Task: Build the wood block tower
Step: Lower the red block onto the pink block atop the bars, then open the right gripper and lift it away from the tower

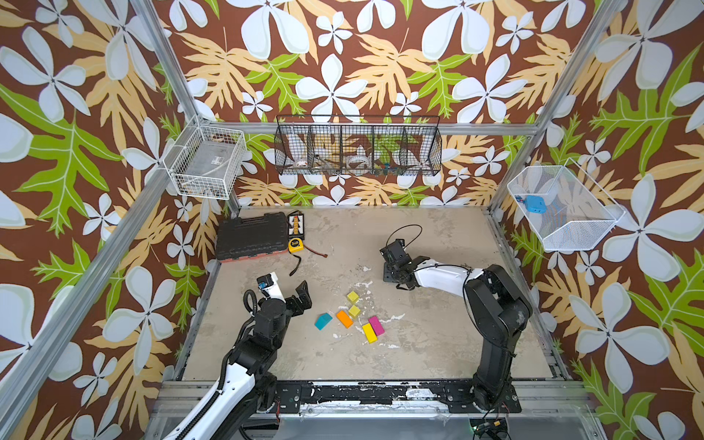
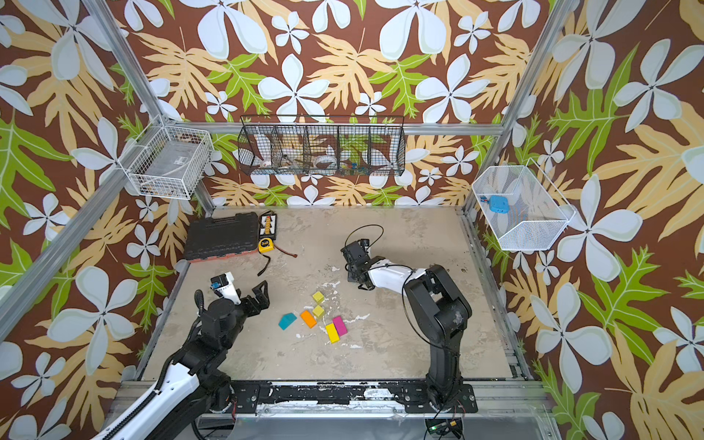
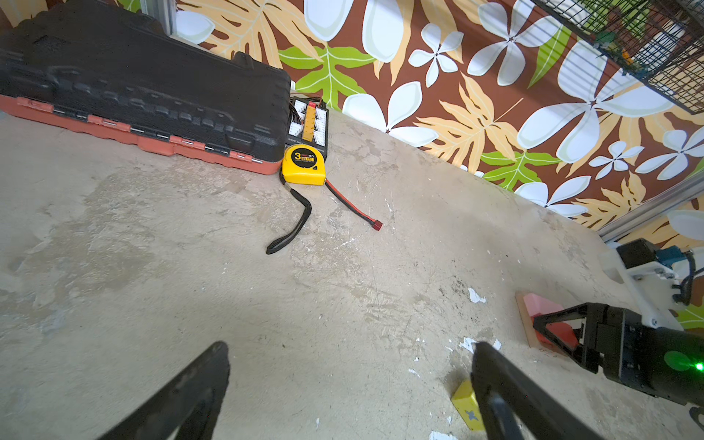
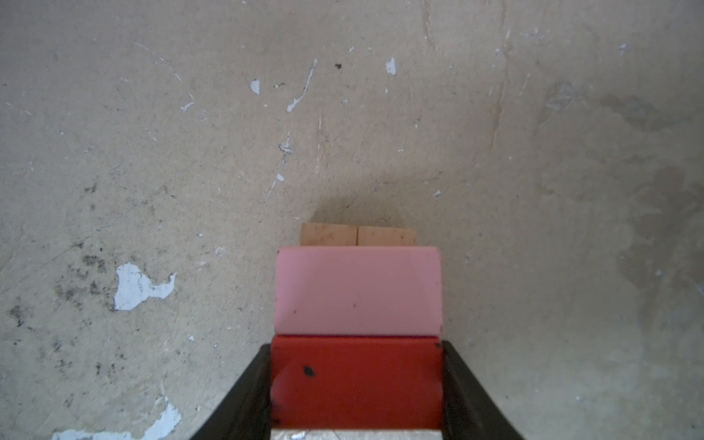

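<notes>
The tower is hidden under my right gripper (image 1: 392, 271) in both top views. The right wrist view shows its two tan planks (image 4: 358, 235) side by side on the table. A pink brick (image 4: 358, 291) and a red brick (image 4: 356, 381) lie next to each other on them. My right gripper (image 4: 356, 346) is shut on the red brick. The loose wood blocks lie mid-table: two yellow-green cubes (image 1: 352, 296), an orange brick (image 1: 344, 319), a teal roof piece (image 1: 323, 321), a yellow brick (image 1: 369, 332) and a magenta brick (image 1: 376, 324). Left of them, my left gripper (image 1: 301, 295) hangs open and empty.
A black tool case (image 1: 251, 238) lies at the back left. Beside it are a yellow tape measure (image 1: 296, 244), a connector board (image 1: 296, 224) and a red-black wire (image 1: 314, 251). Wire baskets (image 1: 358, 146) hang on the walls.
</notes>
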`<action>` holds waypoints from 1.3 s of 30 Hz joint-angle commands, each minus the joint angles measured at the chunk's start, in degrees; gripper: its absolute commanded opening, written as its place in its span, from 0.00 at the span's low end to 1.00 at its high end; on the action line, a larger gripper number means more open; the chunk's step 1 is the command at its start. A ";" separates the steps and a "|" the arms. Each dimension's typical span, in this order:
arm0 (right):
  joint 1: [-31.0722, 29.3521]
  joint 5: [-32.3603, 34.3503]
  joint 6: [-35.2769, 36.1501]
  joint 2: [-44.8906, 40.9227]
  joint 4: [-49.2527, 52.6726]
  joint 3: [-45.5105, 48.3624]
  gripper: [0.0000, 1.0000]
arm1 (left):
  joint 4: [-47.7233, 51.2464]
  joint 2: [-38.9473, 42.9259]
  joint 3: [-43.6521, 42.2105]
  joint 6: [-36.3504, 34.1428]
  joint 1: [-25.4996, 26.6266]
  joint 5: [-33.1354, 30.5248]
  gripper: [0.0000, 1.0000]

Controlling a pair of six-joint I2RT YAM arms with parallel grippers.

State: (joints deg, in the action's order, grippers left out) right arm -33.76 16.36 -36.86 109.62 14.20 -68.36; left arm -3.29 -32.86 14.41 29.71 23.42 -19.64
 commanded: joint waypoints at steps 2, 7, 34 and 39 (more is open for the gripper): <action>0.01 -0.36 0.28 0.52 0.99 -0.45 0.45 | -1.62 -0.20 0.53 -0.25 -0.13 -0.49 1.00; 0.01 -0.44 0.17 0.51 1.01 -0.45 0.51 | -1.59 -0.35 0.53 -0.26 -0.13 -0.49 1.00; -3.65 -2.44 -3.21 -27.14 -1.11 16.30 0.88 | -1.46 -0.51 0.64 -0.14 -0.11 -0.44 1.00; -13.56 -0.28 -7.69 -35.25 -4.65 24.76 0.87 | -0.44 -0.12 0.75 0.43 -0.13 -1.82 1.00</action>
State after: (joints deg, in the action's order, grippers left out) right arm -44.05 14.55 -40.95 76.62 12.51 -46.17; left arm -3.44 -33.19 14.52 29.76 23.42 -20.23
